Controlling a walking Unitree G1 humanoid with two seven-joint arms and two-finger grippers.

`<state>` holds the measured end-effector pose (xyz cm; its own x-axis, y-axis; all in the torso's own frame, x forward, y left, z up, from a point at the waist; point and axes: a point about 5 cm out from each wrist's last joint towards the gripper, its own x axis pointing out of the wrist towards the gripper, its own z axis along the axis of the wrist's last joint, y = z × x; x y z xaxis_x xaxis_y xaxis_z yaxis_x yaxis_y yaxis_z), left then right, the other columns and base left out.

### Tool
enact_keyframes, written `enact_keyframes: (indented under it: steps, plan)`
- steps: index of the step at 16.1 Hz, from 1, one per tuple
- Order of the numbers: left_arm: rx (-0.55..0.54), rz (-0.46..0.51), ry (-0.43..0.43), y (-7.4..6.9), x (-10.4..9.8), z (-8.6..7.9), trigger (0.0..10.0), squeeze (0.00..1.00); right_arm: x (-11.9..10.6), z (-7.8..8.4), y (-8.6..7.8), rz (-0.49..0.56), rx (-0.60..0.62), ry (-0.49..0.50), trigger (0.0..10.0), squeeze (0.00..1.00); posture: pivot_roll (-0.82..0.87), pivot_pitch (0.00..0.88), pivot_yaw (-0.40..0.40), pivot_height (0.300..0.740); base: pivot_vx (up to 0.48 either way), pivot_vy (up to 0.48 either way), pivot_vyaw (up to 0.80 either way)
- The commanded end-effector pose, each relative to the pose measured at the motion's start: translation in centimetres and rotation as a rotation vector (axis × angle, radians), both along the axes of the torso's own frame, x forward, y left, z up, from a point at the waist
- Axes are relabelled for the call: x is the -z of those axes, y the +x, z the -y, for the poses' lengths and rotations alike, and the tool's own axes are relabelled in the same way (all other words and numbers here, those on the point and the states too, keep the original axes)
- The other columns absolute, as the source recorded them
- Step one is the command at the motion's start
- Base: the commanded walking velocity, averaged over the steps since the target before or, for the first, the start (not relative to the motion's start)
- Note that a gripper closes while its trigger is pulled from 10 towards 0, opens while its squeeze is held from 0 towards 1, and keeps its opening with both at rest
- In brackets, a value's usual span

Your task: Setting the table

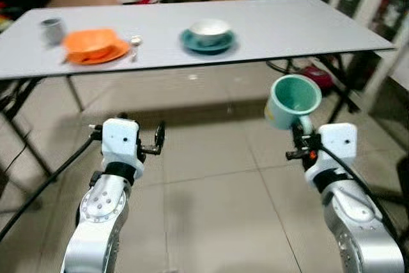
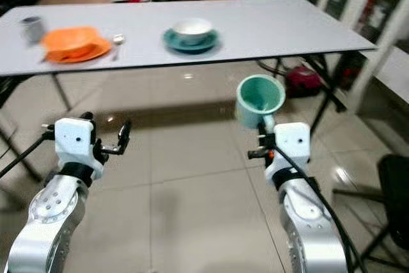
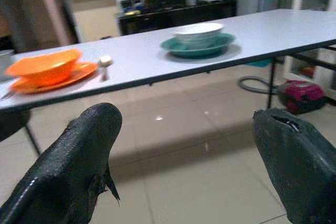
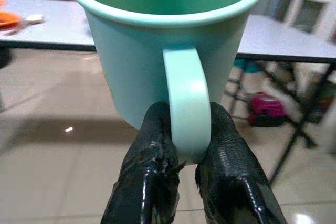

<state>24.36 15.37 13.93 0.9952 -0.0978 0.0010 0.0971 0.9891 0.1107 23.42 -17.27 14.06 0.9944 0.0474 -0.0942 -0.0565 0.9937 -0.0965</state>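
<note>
Your right gripper (image 4: 181, 153) has its jaws clenched on the handle of the mint-green mug (image 1: 292, 101), held upright above the floor, short of the tabletop (image 1: 307, 27). Your left gripper (image 3: 189, 150) hovers with jaws released, grasping nothing.

Both eye views look forward and down from head height, standing off from the table (image 1: 287, 23); both cover its full top and the tiled floor (image 1: 211, 209). The left wrist view looks level along its claw (image 3: 184, 166) toward the table edge. The right wrist view sits close behind the mint-green mug (image 4: 163, 51).
</note>
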Motion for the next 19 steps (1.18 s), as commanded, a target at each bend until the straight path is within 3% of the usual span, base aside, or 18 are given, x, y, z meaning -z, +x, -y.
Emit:
enact_keyframes:
  steps: [1,10,19]
  plan:
    - [0.015,0.013,0.005,0.19,-0.25,0.47,10.0,0.00,-0.21,0.58,-0.04,0.014,0.026,-0.012,10.0,0.00,-0.01,0.000,0.043,0.740,0.401,0.000,0.00]
    - [-0.020,0.040,0.014,0.52,-0.63,-0.12,10.0,0.00,-0.35,0.19,-0.20,0.025,0.013,0.018,10.0,0.00,-0.01,0.000,0.037,0.740,0.435,0.000,0.00]
    - [-0.011,0.037,0.001,0.44,-0.45,0.23,10.0,0.00,-1.00,0.33,0.64,0.051,-0.010,0.003,10.0,0.00,-0.01,0.000,0.023,0.740,0.450,0.000,-0.09]
